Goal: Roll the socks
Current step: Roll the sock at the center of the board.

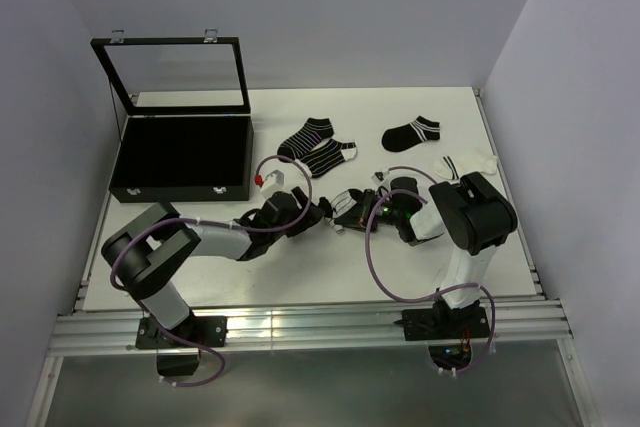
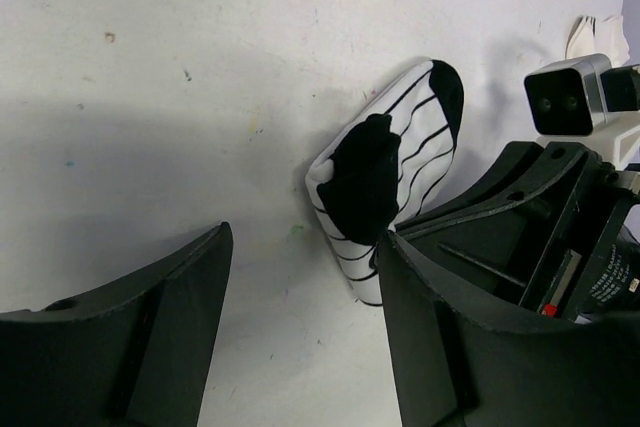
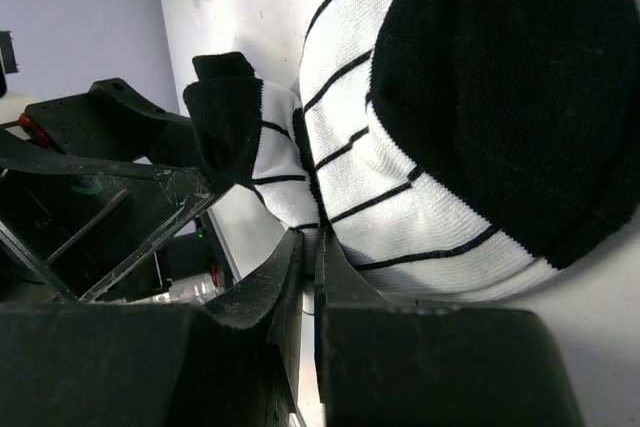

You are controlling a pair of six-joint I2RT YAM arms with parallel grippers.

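Our white tabletop is walled on three sides, with bare room along its near edge. The striped sock lies mid-table between both hands. Our left hand stands apart just short of it, and the right hand is pinched together on its edge. Behind lie a dark striped pair, a black sock, a white sock and, back left, an open black case.

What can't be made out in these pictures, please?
Top view: the left gripper and right gripper cover most of the striped sock.
Top view: the right arm hides part of the white sock.
Right wrist view: edges crop the striped sock; whether the right gripper pinches it is unclear.
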